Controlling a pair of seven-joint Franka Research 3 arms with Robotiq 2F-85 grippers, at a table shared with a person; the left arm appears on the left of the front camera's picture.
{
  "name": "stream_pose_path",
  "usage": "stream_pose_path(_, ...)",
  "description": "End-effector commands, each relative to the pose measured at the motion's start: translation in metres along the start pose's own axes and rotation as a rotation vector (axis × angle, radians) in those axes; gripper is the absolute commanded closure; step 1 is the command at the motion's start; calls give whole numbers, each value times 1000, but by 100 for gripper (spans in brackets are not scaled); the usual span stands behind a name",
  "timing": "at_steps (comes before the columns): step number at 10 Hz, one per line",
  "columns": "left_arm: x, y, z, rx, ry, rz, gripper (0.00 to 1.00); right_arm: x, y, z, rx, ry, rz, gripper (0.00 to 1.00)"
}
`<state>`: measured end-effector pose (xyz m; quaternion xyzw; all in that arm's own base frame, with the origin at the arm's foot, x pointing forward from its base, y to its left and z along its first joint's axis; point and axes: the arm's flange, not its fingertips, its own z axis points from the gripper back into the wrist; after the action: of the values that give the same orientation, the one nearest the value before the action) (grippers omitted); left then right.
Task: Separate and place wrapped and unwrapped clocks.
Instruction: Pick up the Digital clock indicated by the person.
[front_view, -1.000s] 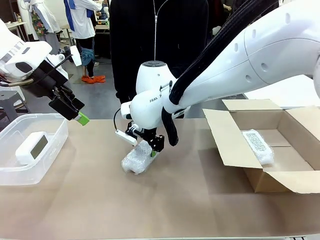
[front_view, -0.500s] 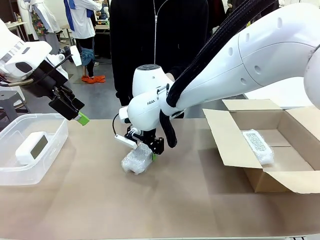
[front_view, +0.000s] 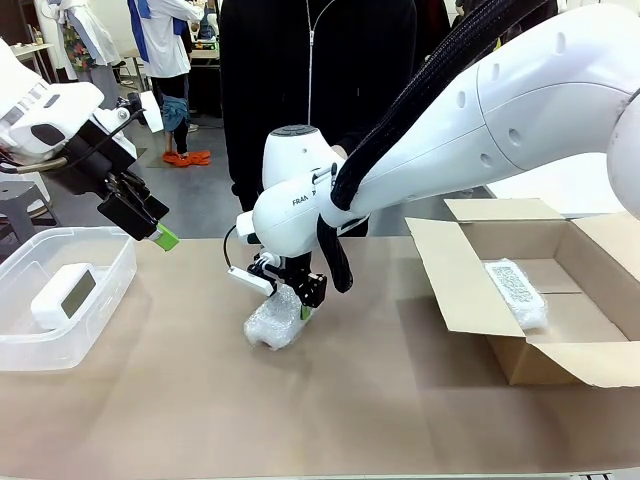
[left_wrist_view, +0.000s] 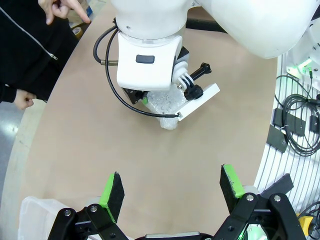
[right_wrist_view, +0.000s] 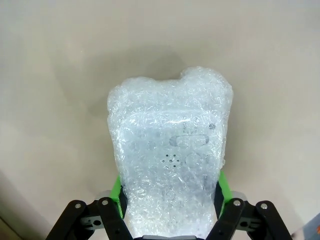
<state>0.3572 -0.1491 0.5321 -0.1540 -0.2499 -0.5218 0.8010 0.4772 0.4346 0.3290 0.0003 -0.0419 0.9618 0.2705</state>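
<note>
A bubble-wrapped clock (front_view: 272, 322) lies on the table's middle, and my right gripper (front_view: 288, 298) is shut on its far end. The right wrist view shows that wrapped clock (right_wrist_view: 171, 155) squeezed between the green pads (right_wrist_view: 116, 195). A second wrapped clock (front_view: 516, 291) lies in the cardboard box (front_view: 455, 290) at the right. The bare white clock (front_view: 62, 295) with a grey face rests in the clear plastic bin (front_view: 112, 290) at the left. My left gripper (front_view: 150, 225) hangs open above the bin's far corner; in its own view the left gripper (left_wrist_view: 172, 187) holds nothing.
A person in black (front_view: 315, 90) stands at the far edge, one hand (left_wrist_view: 62, 7) pointing near the table. Cables (left_wrist_view: 295, 130) run along the table's side. Bare tabletop (front_view: 300, 410) stretches between bin and box.
My right gripper has come down a little and closed its fingers on the wrapped clock. The left arm has stayed still.
</note>
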Motion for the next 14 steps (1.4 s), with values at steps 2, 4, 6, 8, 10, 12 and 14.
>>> stream_pose_path(2,-1,0,0,3,4,8,0,1,8,12,13,-4,-27,73)
stream_pose_path(4,-1,0,0,3,4,8,0,4,32,63,-42,1,-90,73)
stream_pose_path(6,-1,0,0,3,4,8,0,7,57,116,-98,1,-131,73)
stream_pose_path(8,-1,0,0,3,4,8,0,12,79,171,-151,16,-197,73)
stream_pose_path(10,-1,0,0,3,4,8,0,34,95,217,-241,26,-227,73)
stream_pose_path(12,-1,0,0,3,4,8,0,31,87,225,-256,59,-317,73)
stream_pose_path(14,-1,0,0,3,4,8,0,32,86,236,-242,43,-223,73)
